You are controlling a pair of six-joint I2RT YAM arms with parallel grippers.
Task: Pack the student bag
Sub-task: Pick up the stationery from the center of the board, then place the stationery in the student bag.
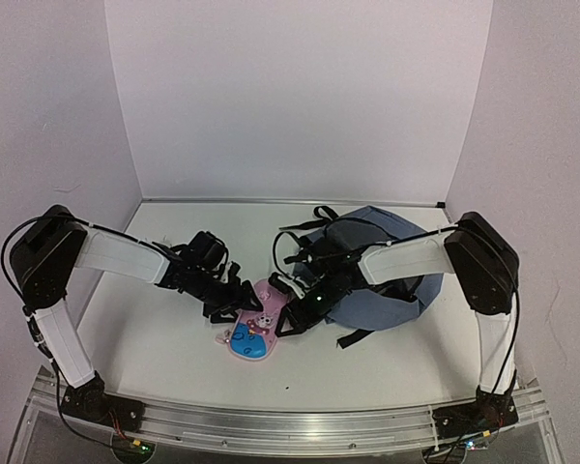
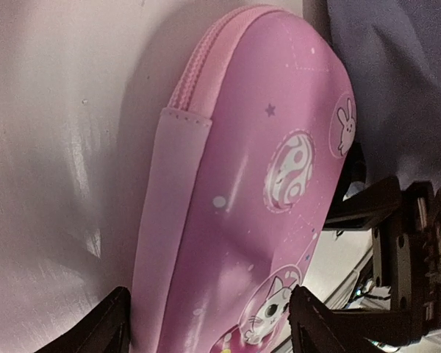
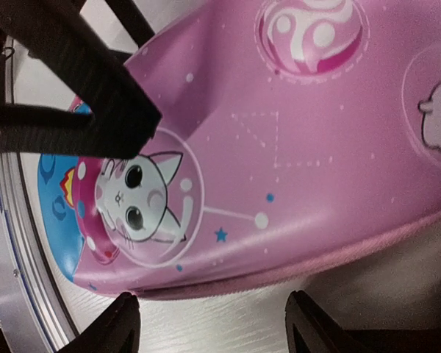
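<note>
Two grippers meet at pink pencil case (image 1: pixel 254 333), near-edge middle of surface (image 1: pixel 174 367). L gripper (image 2: pixel 209 331) straddles it, grip unclear; R gripper (image 3: pixel 213 323) spread, empty. Student bag (image 1: pixel 382 224) sits right side: prob. soft, floppy, light; take strap or zip rim.

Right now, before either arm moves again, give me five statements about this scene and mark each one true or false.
1. The pencil case lies on the table, outside the student bag. True.
2. The student bag sits on the left side of the table. False: it lies on the right side, by the right arm.
3. The left gripper has a finger on either side of the pencil case. True.
4. The pencil case is plain pink, with no print. False: it shows a cat and a rabbit.
5. The right gripper hovers over the far edge of the table. False: it is at the pencil case, opposite the left gripper.
</note>
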